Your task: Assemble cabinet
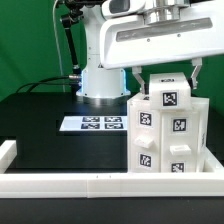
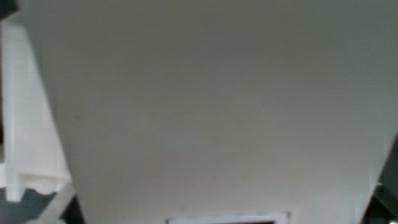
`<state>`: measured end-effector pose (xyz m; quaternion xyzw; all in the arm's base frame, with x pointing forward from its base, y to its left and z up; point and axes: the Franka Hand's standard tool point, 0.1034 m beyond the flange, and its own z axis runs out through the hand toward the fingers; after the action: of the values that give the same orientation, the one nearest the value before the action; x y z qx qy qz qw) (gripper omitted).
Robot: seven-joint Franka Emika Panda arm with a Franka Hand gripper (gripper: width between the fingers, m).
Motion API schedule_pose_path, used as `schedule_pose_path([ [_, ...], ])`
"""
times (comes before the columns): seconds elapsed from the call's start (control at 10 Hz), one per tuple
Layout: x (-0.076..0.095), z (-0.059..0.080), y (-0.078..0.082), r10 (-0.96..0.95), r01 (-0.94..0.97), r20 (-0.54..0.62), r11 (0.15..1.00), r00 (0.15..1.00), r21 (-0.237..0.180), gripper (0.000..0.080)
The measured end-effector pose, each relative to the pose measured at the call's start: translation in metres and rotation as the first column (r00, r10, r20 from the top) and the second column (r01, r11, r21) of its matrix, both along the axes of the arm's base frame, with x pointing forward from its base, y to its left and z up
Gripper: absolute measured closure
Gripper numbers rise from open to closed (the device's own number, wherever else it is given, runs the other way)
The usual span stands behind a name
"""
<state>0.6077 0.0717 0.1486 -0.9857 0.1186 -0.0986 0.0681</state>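
Note:
The white cabinet (image 1: 168,135) stands upright at the exterior view's right, its front faces bearing several black-and-white tags. On its top sits a smaller white block (image 1: 168,97) with two tags. My gripper (image 1: 167,78) comes down from above and straddles this top block, one silver-grey finger (image 1: 137,80) against each side, shut on it. In the wrist view a plain white face of the top block fills the picture, with a tag's edge (image 2: 228,218) just showing. The fingers just show at the bottom corners there.
The marker board (image 1: 92,124) lies flat on the black table, left of the cabinet. The arm's white base (image 1: 100,80) stands behind it. A long white rail (image 1: 100,185) runs along the front edge and turns up at the left corner (image 1: 8,150).

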Motion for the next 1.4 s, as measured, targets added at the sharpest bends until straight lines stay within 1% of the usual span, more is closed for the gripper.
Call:
schedule_pose_path([
  [0.4, 0.001, 0.002, -0.007, -0.188, 0.188, -0.009, 0.981, 0.982, 0.037, 0.0246],
  [0.5, 0.0, 0.002, -0.009, -0.278, 0.278, -0.017, 0.959, 0.961, 0.059, 0.0246],
  [0.7, -0.009, 0.003, -0.01, -0.393, 0.395, -0.031, 0.915, 0.919, 0.083, 0.0245],
  [0.8, -0.012, 0.002, -0.009, -0.469, 0.472, -0.05, 0.876, 0.882, 0.098, 0.0245],
  [1.0, -0.017, 0.001, -0.006, -0.564, 0.57, -0.078, 0.814, 0.822, 0.111, 0.0244],
  [1.2, -0.019, 0.002, -0.005, -0.698, 0.711, -0.136, 0.69, 0.703, 0.138, 0.0243],
  [1.3, -0.02, 0.001, -0.004, -0.729, 0.744, -0.15, 0.653, 0.668, 0.14, 0.0243],
  [1.4, -0.021, 0.001, -0.003, -0.721, 0.738, -0.155, 0.662, 0.675, 0.131, 0.0243],
])
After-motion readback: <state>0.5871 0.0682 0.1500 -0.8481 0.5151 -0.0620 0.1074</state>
